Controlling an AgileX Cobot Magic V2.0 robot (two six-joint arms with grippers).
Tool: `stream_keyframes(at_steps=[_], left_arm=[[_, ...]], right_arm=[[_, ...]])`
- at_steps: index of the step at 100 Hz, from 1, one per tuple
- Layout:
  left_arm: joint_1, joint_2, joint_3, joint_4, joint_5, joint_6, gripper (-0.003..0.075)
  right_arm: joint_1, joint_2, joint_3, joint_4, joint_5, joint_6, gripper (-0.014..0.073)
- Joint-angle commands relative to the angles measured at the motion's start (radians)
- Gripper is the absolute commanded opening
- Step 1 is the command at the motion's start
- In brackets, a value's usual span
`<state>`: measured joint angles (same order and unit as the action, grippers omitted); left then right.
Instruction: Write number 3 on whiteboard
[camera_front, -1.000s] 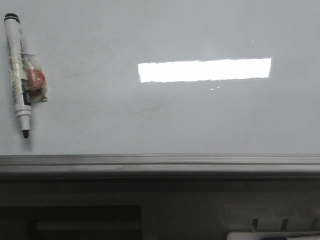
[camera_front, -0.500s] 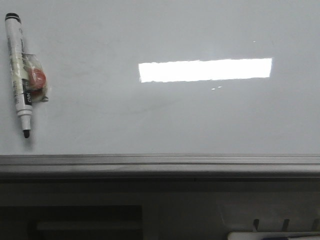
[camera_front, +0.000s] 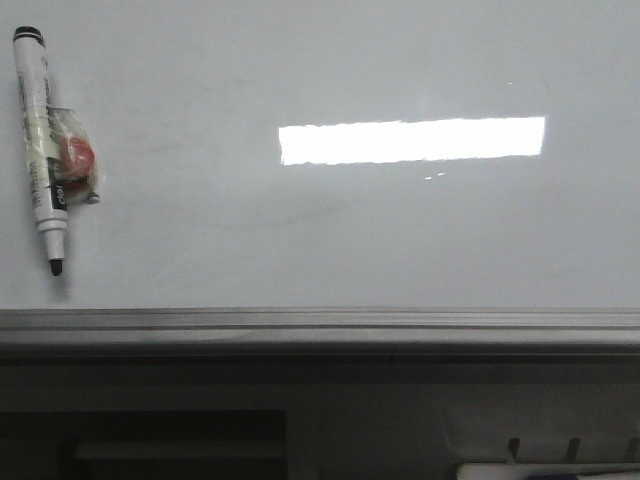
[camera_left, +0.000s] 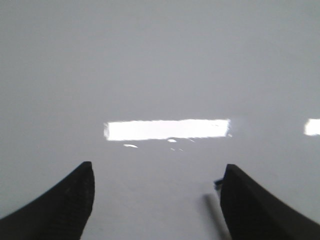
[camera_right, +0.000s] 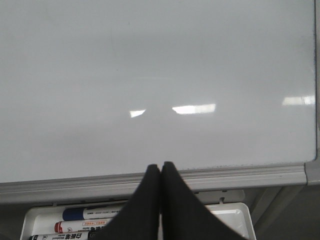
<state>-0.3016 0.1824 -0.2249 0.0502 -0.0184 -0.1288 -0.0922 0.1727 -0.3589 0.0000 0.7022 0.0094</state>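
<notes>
Left gripper: black textured fingers spread wide apart, holding nothing, over the large glossy pale grey-white whiteboard. Right gripper: black fingers pressed together, holding nothing, above a white tray of markers just beyond the board's grey metal rail. White black-capped marker pen: lies on the whiteboard, at its left side in the front view, tip pointing toward the rail. Number 3: no drawn line visible.

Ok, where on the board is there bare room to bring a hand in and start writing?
The whiteboard is bare from right of the marker pen across to its right edge, down to the bottom rail. No stroke shows yet. Only the left side, where the pen lies, is occupied. The tray of markers sits below the rail.
</notes>
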Motion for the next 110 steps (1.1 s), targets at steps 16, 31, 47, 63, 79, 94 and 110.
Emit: stream_keyframes(at_steps=[16, 31, 47, 63, 79, 94, 110], left_arm=[[-0.297, 0.247, -0.021, -0.008, -0.096, -0.002, 0.048], [-0.386, 0.418, -0.021, -0.039, -0.16, -0.002, 0.048], [-0.391, 0.576, -0.005, -0.117, -0.313, -0.002, 0.048], [-0.391, 0.706, -0.005, -0.119, -0.409, -0.044, 0.048], [-0.391, 0.799, -0.005, -0.119, -0.47, -0.104, 0.048], [-0.391, 0.841, -0.005, -0.119, -0.485, -0.146, 0.048], [-0.391, 0.862, -0.005, -0.119, -0.459, -0.197, 0.0454]], right_arm=[[0.0, 0.018, -0.035, 0.0, -0.07, 0.002, -0.0048], [0.0, 0.018, -0.035, 0.0, -0.07, 0.002, -0.0048], [0.0, 0.018, -0.035, 0.0, -0.07, 0.002, -0.0048], [0.0, 0.018, -0.035, 0.0, -0.07, 0.002, -0.0048], [0.0, 0.018, -0.035, 0.0, -0.07, 0.002, -0.0048], [0.0, 0.018, -0.035, 0.0, -0.07, 0.002, -0.0047], [0.0, 0.018, -0.035, 0.0, -0.07, 0.002, -0.0048]])
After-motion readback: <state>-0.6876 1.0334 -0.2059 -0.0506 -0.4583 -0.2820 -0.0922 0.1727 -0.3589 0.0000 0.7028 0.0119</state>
